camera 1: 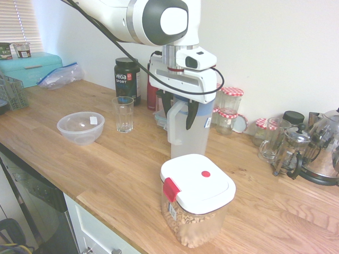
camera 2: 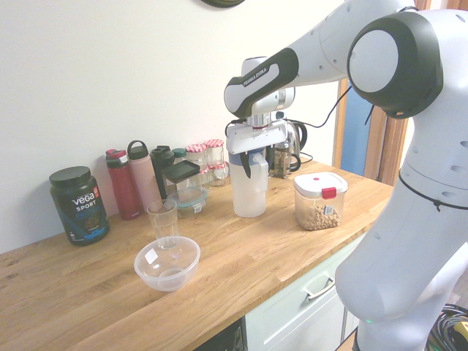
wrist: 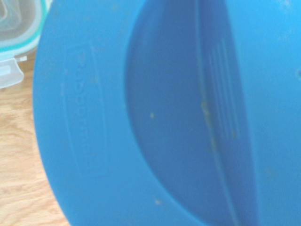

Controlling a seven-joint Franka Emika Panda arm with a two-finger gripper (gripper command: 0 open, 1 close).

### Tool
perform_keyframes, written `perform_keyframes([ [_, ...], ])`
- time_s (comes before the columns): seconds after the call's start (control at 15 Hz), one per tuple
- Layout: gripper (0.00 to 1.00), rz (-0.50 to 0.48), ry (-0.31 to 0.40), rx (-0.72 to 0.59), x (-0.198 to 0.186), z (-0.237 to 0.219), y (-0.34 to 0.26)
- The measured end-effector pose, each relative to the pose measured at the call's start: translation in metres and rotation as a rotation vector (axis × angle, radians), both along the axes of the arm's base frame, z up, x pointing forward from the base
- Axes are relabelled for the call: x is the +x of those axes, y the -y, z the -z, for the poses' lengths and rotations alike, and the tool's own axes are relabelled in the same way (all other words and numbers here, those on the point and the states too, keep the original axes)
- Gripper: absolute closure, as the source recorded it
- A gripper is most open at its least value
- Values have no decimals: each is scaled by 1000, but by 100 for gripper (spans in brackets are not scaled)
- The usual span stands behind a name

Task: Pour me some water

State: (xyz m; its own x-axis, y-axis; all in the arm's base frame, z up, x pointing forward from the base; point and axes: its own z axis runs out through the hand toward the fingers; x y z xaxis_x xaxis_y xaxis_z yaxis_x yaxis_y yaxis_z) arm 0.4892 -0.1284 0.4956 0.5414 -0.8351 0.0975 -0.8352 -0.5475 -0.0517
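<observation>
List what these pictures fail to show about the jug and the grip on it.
- Jug lid: covered by the hand in both exterior views; the wrist view shows it from above.
- Finger contact with the jug: cannot tell.
- Water level: frosted wall hides it.
- Handle: hidden in the second exterior view.

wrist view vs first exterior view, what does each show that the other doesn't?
Wrist only: the jug's blue lid from straight above, filling the picture, with a clear container's teal-edged corner beside it.
First exterior only: gripper straddling the jug's top, drinking glass, plastic bowl, red-latched cereal container, French press.
Both: the jug on the wooden counter.
</observation>
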Motion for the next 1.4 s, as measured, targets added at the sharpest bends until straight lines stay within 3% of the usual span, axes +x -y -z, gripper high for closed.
perform_keyframes([
  [1.0, 100, -23, -8, 12, -2, 1, 6],
  [1.2, 100, -82, -7, 7, -8, -3, 12],
  [1.4, 100, -191, 35, -13, -28, -38, 16],
])
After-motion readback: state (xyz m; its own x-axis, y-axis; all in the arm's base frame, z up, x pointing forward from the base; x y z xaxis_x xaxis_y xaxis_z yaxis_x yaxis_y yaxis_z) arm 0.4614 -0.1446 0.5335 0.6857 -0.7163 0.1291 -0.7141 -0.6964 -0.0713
